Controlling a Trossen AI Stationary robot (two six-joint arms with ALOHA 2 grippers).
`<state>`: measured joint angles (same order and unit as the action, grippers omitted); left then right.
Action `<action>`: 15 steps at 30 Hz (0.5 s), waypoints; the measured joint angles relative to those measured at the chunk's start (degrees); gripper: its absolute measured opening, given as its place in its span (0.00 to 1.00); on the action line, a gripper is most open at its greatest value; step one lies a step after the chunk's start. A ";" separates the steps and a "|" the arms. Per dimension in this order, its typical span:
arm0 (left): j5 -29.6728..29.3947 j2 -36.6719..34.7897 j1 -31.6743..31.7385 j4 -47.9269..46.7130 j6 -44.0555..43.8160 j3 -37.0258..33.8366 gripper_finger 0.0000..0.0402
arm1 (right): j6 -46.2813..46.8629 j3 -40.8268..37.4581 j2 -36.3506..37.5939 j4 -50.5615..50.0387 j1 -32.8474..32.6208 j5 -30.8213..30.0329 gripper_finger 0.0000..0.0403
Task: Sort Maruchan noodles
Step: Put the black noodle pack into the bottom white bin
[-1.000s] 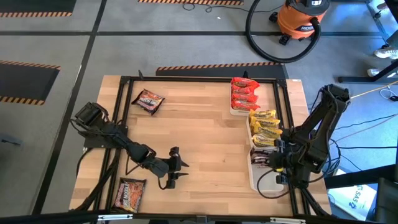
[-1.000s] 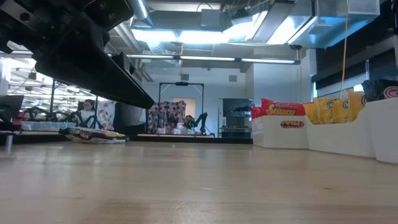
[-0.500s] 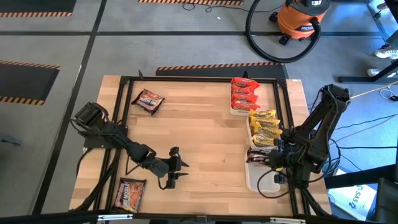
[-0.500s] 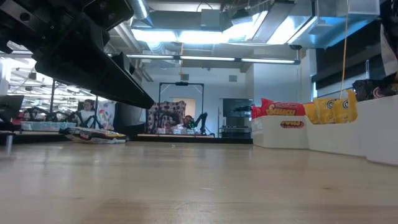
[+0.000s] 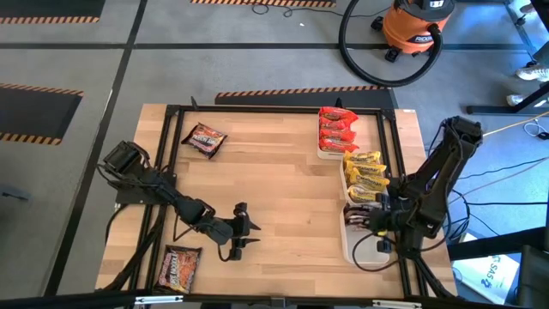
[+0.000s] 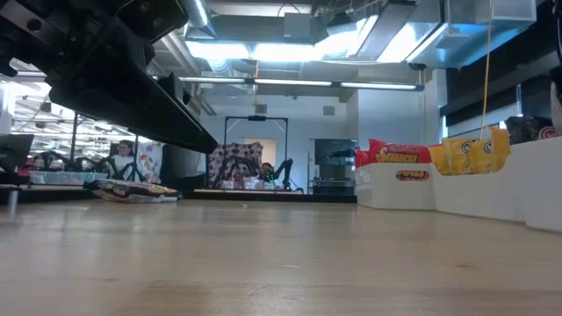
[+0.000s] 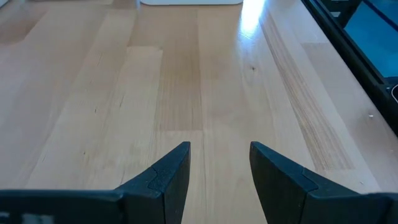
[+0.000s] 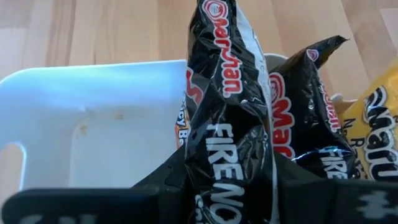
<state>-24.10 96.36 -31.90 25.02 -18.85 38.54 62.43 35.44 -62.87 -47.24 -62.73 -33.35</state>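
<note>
Dark shiny plastic Maruchan noodle packet (image 8: 230, 118) is clenched by right gripper (image 5: 371, 220) over white foam tray (image 8: 93, 124); left gripper (image 7: 214, 171) rests spread, mid-table.

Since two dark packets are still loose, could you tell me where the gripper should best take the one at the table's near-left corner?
Probably from straight above: the dark packet lies flat on the table. Pinch across its narrower width, fingers closing on the two long edges. The left gripper is nearest.

The dark packet (image 8: 233, 124) reads "Maruchan" and "FIRE"; its neighbour (image 8: 311, 118) likewise.
</note>
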 joint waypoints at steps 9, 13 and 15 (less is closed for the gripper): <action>-0.02 0.00 -0.05 -0.04 0.00 0.00 0.40 | 0.20 -1.67 -1.28 2.28 1.74 1.08 0.23; 0.00 0.00 -0.07 -0.04 0.02 0.00 0.40 | 0.19 -3.41 -2.28 3.76 1.74 0.93 0.23; 0.00 0.00 -0.07 -0.04 0.01 0.00 0.40 | 0.21 -3.50 -2.56 3.98 1.74 0.76 0.23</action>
<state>-24.10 96.36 -31.97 24.97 -18.84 38.54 62.64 31.94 -65.43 -43.26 -60.99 -32.59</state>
